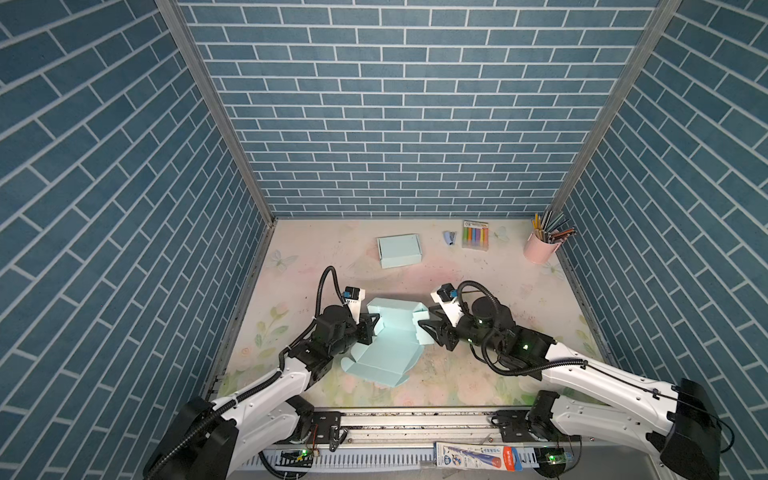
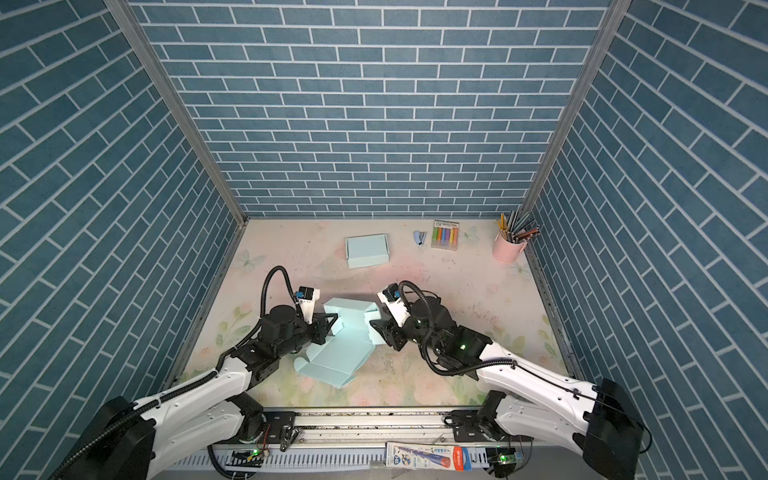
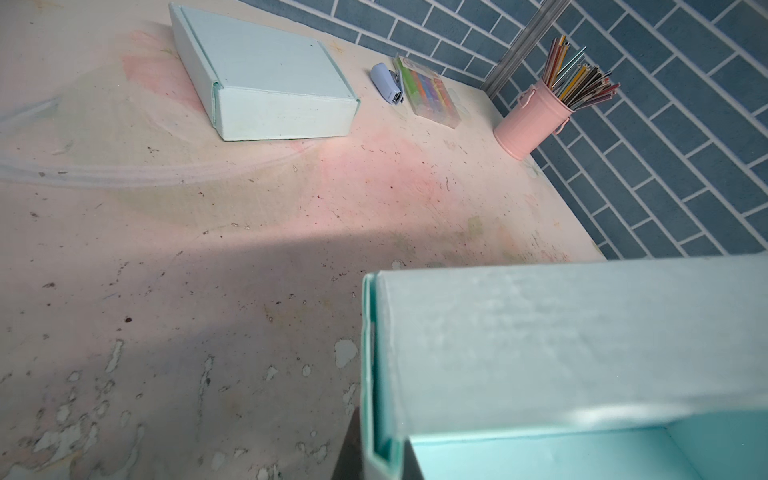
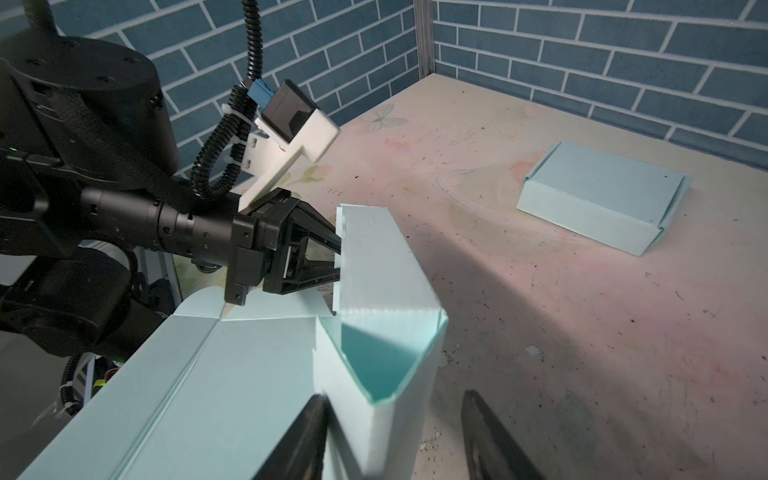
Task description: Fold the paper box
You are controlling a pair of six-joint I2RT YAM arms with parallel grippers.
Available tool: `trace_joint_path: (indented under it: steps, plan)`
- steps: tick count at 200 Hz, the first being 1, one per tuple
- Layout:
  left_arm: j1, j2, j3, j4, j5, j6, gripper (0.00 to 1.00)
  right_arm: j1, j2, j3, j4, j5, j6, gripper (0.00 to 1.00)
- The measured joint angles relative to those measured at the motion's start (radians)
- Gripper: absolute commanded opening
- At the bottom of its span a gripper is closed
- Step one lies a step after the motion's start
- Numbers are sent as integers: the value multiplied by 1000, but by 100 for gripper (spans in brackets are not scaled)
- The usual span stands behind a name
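- Closest thing is the metal rail (image 1: 395, 422) along the front edge, where both arms are mounted. A pencil packet (image 1: 478, 456) lies just in front of it.
- The paper box (image 1: 386, 332) sits on the bench (image 1: 519, 311), middle-front, right between the two arms. It's half done: the far part is stood up into walls, and the big near flap lies flat, pointing toward the rail.
- The left fingers (image 4: 307, 284) are clenched on the box's left side wall. In the left wrist view one dark finger sits outside the wall and one inside, and the cardboard there is doubled over.
- The right fingers (image 4: 305, 440) are spread apart and straddle the box's right-hand end, where the wall's end gapes open. One finger is up against the cardboard and the other is clear of it, so nothing is pinched on that side.
- Further back there's a second light-blue box (image 1: 399, 250), fully closed, flat on the bench and well apart from the one being worked on.
- Along the back wall, to the right of that box, are a small blue stapler (image 1: 449, 239) and, just beside it, a clear pack of coloured markers (image 1: 475, 235).
- A pink cup (image 1: 539, 249) stuffed with pencils stands upright in the far right corner.
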Motion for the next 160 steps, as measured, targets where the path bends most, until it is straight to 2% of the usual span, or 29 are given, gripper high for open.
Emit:
trace_joint_path:
  steps: [56,101,160]
  plan:
    - [0,16,0,-2,-33,-16,0,13,97,31,9,77,42,49]
    - [-1,18,0,-28,-117,-78,0,61,255,152,-30,226,85,47]
    - [-110,-30,2,-95,-325,-158,0,111,481,345,-190,396,123,42]
